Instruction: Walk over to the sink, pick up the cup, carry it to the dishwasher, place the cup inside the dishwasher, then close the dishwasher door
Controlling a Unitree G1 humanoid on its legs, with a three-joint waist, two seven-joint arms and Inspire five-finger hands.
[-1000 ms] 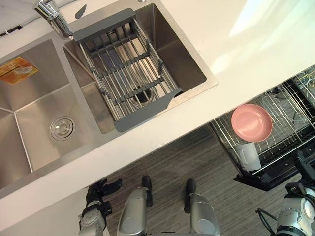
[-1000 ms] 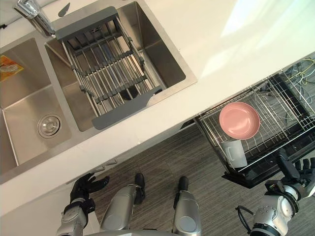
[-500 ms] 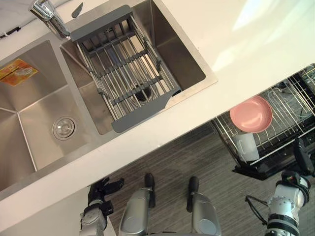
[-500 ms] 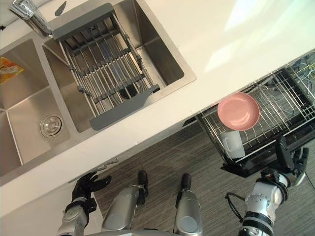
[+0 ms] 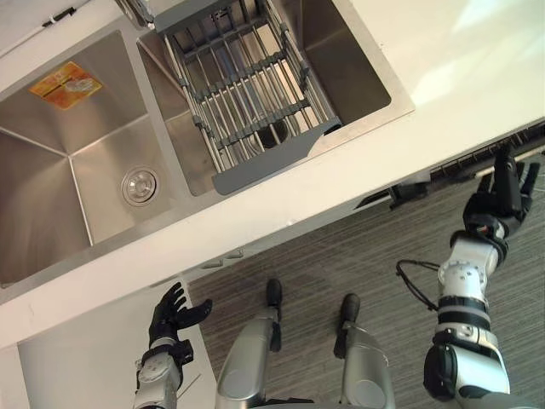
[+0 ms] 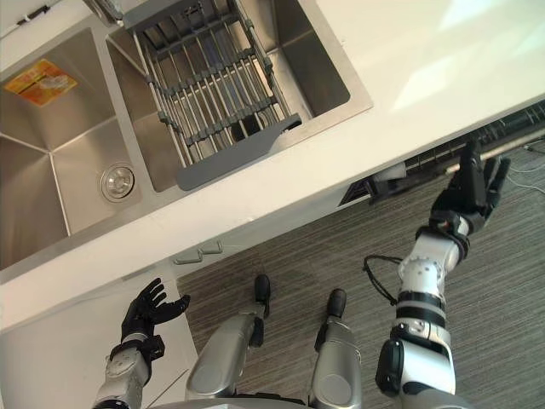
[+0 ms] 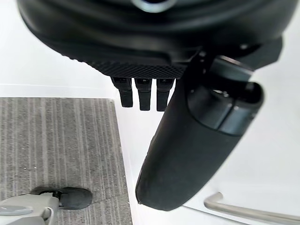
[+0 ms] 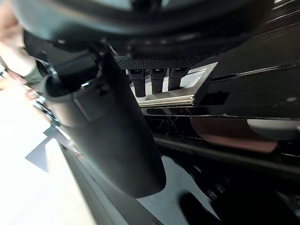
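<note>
The right arm is stretching up the right side of the frame, forearm nearly vertical. The right hand (image 5: 496,203) is standing with its fingers straight and pointing up at the dark edge of the dishwasher (image 6: 426,160), which is showing as a thin strip just under the white counter (image 5: 383,141). The hand is spread flat and gripping nothing.

In the right wrist view, the straight fingers (image 8: 159,79) are lying against a metal strip (image 8: 173,98) on the dishwasher's dark front. A pink dish (image 8: 229,135) is sitting in the dim interior past them. A pale rounded form (image 8: 275,126) is lying just beside it, possibly the cup; I cannot tell for sure.

The left hand (image 5: 173,313) is hanging at the lower left with fingers fanned and empty, in front of a white cabinet (image 7: 56,56). The left wrist view is adding a metal cabinet handle (image 7: 243,211) and grey striped floor (image 7: 56,150).

The sink (image 5: 102,170) is occupying the upper left, with a grey drying rack (image 5: 247,94) lying across its right basin.
</note>
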